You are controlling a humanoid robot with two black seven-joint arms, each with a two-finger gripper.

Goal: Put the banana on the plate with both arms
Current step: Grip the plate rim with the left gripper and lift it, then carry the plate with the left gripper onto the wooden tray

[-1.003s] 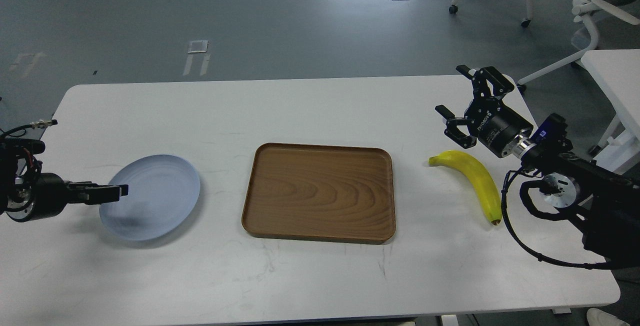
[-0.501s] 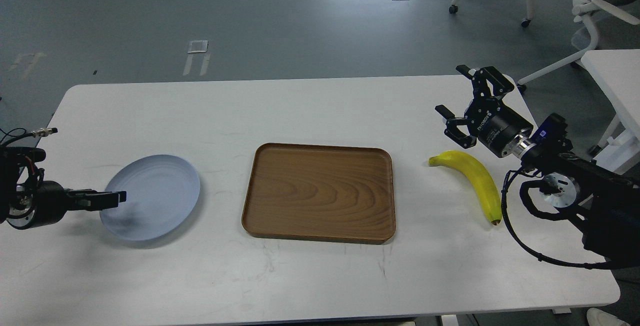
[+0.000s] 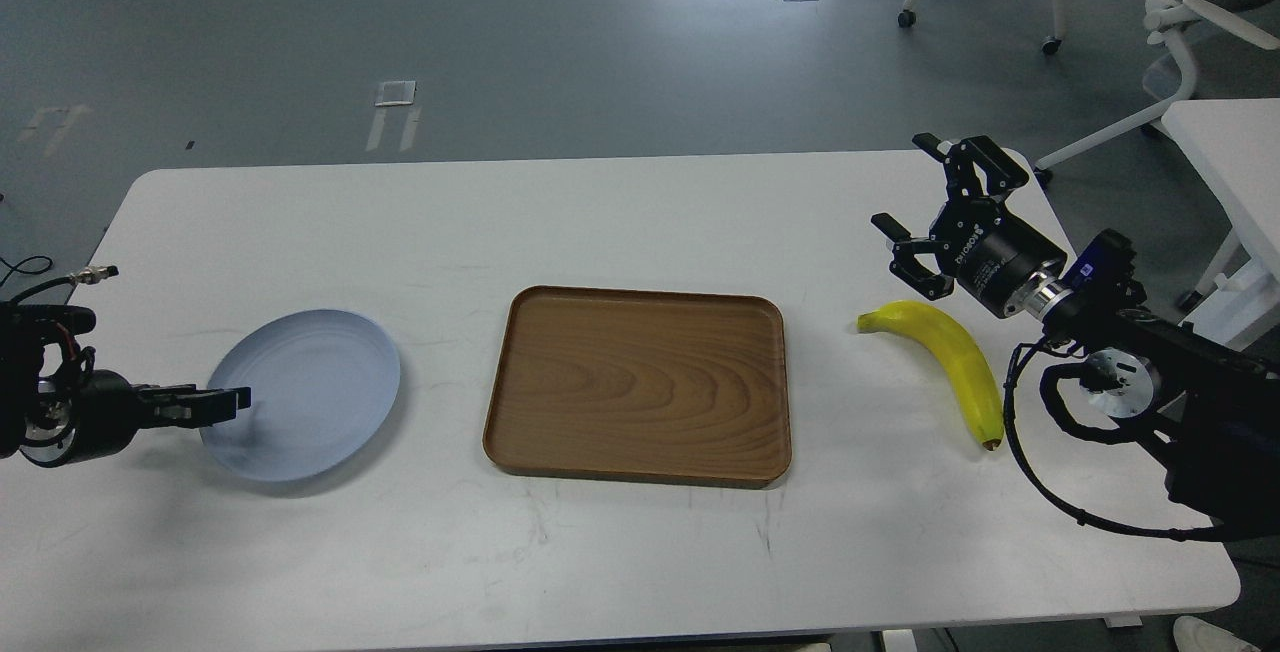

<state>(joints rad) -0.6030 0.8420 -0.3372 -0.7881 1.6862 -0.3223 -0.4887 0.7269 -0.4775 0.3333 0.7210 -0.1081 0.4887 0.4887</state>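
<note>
On white table (image 3: 640, 222): tray (image 3: 640, 382), plate, banana; grey floor (image 3: 500, 32) beyond.

- White table (image 3: 620, 222) fills the view, wooden tray (image 3: 640, 384) sitting dead centre.
- Out at nine o'clock from the tray lies the pale blue plate (image 3: 305, 394), flat on the table.
- Left gripper (image 3: 232, 399) reaches in from nine o'clock, its tips right at the plate's left rim; whether the fingers are parted or closed on the rim cannot be told.
- At three o'clock from the tray, the banana (image 3: 950, 357) lies on the table, dark tip pointing toward five o'clock.
- Right gripper (image 3: 915, 187) hangs just beyond the banana at twelve o'clock, fingers spread wide, holding nothing.
</note>
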